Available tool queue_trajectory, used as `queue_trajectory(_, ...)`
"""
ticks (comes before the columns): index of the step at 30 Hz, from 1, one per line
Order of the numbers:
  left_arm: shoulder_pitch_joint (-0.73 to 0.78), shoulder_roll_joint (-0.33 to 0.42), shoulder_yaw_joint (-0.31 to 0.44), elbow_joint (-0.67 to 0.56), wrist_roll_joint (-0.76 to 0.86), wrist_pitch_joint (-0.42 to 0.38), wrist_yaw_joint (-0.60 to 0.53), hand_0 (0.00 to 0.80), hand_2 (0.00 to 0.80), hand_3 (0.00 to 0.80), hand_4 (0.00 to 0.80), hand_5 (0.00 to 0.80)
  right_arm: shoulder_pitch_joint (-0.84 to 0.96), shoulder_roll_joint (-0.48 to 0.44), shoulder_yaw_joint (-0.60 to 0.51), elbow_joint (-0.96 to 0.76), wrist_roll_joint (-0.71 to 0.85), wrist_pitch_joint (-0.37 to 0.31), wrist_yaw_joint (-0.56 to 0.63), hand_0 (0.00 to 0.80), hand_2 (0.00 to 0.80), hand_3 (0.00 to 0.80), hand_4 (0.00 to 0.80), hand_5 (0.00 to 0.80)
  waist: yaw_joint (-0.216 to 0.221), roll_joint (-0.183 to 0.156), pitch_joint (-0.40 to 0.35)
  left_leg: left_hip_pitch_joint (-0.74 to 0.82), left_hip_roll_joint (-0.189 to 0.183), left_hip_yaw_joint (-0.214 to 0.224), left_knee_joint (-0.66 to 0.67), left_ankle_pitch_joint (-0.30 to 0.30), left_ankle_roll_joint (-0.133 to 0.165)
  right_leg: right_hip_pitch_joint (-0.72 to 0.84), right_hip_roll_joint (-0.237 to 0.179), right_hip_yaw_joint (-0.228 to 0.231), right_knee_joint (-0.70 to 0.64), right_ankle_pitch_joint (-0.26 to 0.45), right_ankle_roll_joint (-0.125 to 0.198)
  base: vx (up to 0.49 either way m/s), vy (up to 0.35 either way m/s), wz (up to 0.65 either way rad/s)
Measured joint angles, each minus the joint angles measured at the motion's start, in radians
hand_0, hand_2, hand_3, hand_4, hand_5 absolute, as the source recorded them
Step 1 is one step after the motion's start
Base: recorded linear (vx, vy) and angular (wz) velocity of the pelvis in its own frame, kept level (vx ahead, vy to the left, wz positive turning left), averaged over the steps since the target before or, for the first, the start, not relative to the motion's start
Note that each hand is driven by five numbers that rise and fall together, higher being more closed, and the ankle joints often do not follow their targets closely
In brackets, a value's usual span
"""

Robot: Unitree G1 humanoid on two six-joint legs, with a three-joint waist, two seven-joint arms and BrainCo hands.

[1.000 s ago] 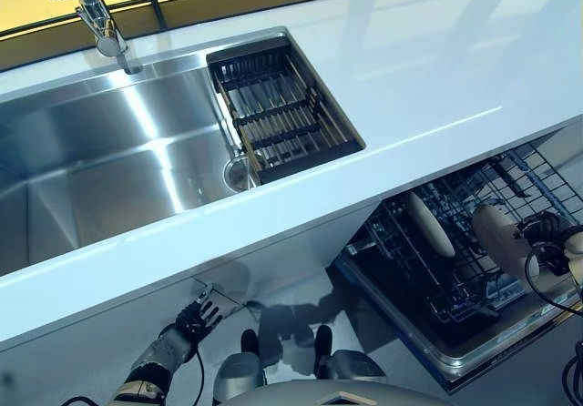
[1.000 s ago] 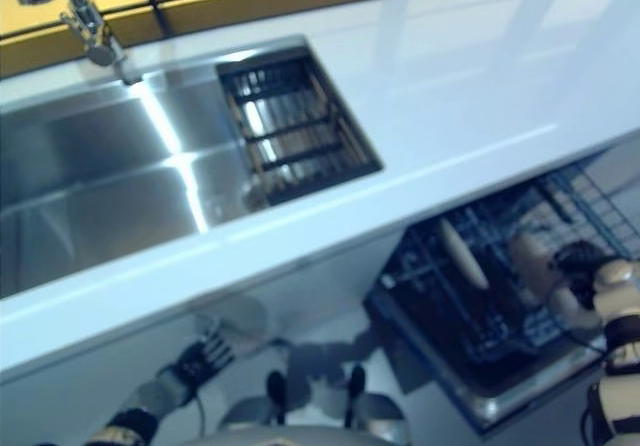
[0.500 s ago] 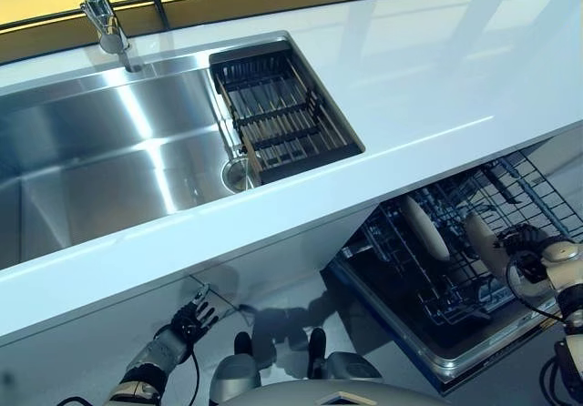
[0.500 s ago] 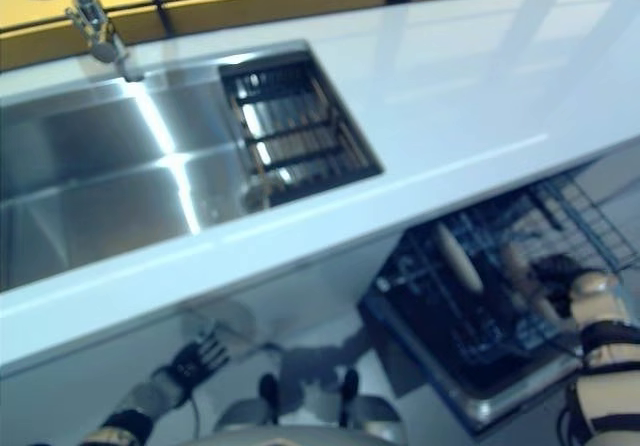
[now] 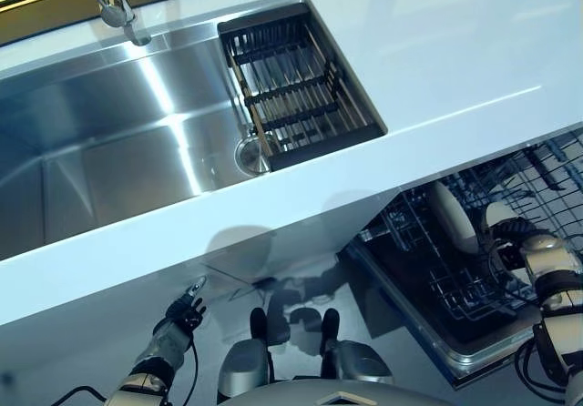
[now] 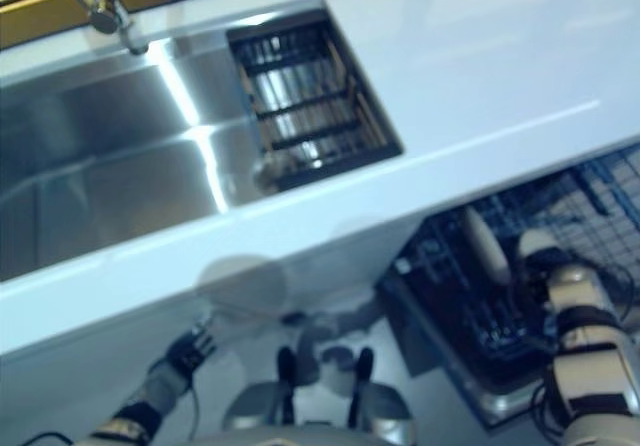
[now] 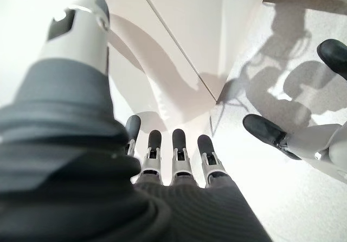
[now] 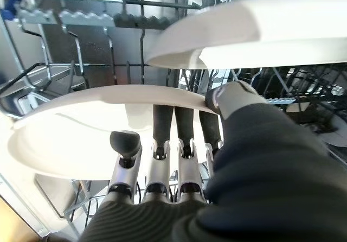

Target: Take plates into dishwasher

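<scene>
A white plate (image 8: 70, 128) is pinched in my right hand (image 8: 179, 171), thumb over its rim and fingers behind it. It stands on edge inside the dishwasher's pulled-out lower rack (image 5: 424, 279). A second white plate (image 8: 271, 30) stands in the rack just beyond it, seen from above as plate (image 5: 451, 215) beside the held plate (image 5: 499, 215) and my right hand (image 5: 517, 242). My left hand (image 5: 182, 313) hangs low by the white cabinet front, fingers straight and holding nothing.
The white countertop (image 5: 455, 60) overhangs the rack. A steel sink (image 5: 109, 151) with a faucet (image 5: 114, 5) holds a dark wire basket (image 5: 296, 96). More wire tines and a rack (image 5: 547, 169) show to the right.
The camera has shifted. My right hand has carried the plate closer to the plate standing in the rack. My left hand has moved a little sideways.
</scene>
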Motion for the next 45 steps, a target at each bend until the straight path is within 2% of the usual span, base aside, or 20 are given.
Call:
queue_trajectory(1,-0.009,0.003,0.0,0.0,-0.012,0.007,0.008,0.0,0.0,0.0,0.0,0.0,-0.015,-0.001,0.0,0.014,0.0,0.004,-0.004,0.772,0.772,0.772,0.772,0.772,0.0,0.002,0.003,-0.011,0.0,0.0,0.0,0.003,0.0,-0.01,0.0,0.0,0.001,0.003,-0.002,-0.061,0.006,0.02)
queue_trajectory(2,-0.015,0.007,0.0,0.0,-0.026,0.012,0.013,0.0,0.0,0.0,0.0,0.0,-0.03,-0.002,0.0,0.023,0.001,0.005,-0.008,0.536,0.536,0.536,0.536,0.536,0.0,0.004,0.008,-0.018,-0.001,0.0,0.0,0.004,0.001,-0.018,0.0,0.0,0.002,0.005,-0.003,-0.048,0.011,0.0)
queue_trajectory(3,-0.02,0.008,0.0,0.0,-0.028,0.016,0.019,0.0,0.0,0.0,0.0,0.0,-0.04,-0.002,0.0,0.026,0.001,0.006,-0.009,0.0,0.0,0.0,0.0,0.0,0.0,0.006,0.015,-0.018,-0.001,0.0,0.0,0.005,0.001,-0.017,-0.001,0.0,0.002,0.005,-0.003,-0.047,0.018,0.01)
queue_trajectory(9,-0.036,0.016,-0.01,0.0,-0.035,0.041,0.032,0.0,0.0,0.0,0.0,0.0,-0.062,-0.004,0.001,0.068,0.006,0.02,-0.004,0.0,0.0,0.0,0.0,0.0,-0.003,0.016,0.033,-0.018,-0.002,0.0,-0.001,0.005,0.001,-0.018,-0.001,-0.001,0.002,0.005,-0.002,-0.014,0.031,0.0)
queue_trajectory(17,-0.045,0.021,-0.009,0.0,-0.035,0.076,0.041,0.0,0.0,0.0,0.0,0.0,-0.062,-0.049,0.0,0.07,0.009,0.0,0.02,0.0,0.0,0.0,0.0,0.0,-0.005,0.014,0.034,-0.014,-0.002,0.003,-0.001,0.004,0.001,-0.015,-0.001,0.003,0.002,0.006,-0.001,0.044,0.044,-0.01)
queue_trajectory(27,-0.034,0.047,0.009,0.0,-0.034,0.123,0.051,0.0,0.0,0.0,0.0,0.0,-0.056,-0.132,-0.04,-0.039,0.008,-0.031,0.06,0.0,0.0,0.0,0.0,0.0,-0.029,-0.024,0.038,0.036,-0.002,0.027,-0.002,-0.004,0.008,0.022,-0.001,0.028,0.002,0.004,0.006,0.085,0.078,-0.07)
queue_trajectory(32,-0.018,0.056,0.021,0.0,-0.033,0.147,0.055,0.0,0.0,0.0,0.0,0.0,-0.014,-0.179,-0.058,-0.099,-0.001,-0.03,0.076,0.0,0.0,0.0,0.0,0.0,-0.032,-0.05,0.004,0.042,-0.002,0.032,-0.002,-0.005,0.008,0.025,-0.001,0.036,0.002,0.005,0.005,0.094,0.104,-0.05)
queue_trajectory(38,0.027,0.055,0.026,0.002,-0.029,0.162,0.048,0.0,0.0,0.0,0.0,0.0,0.052,-0.186,-0.098,-0.116,0.0,-0.03,0.097,0.0,0.0,0.0,0.0,0.0,-0.033,-0.079,-0.059,0.076,-0.002,0.055,-0.002,-0.019,0.009,0.049,-0.001,0.054,0.002,0.004,0.007,0.084,0.069,-0.09)
queue_trajectory(45,0.052,0.047,0.051,0.005,-0.027,0.165,0.049,0.0,0.0,0.0,0.0,0.0,0.177,-0.175,-0.164,-0.146,0.08,-0.019,0.091,0.0,0.0,0.0,0.0,0.0,-0.044,-0.086,-0.101,0.087,-0.001,0.06,-0.005,-0.021,0.009,0.056,0.0,0.062,-0.001,0.003,0.007,0.04,0.028,-0.03)
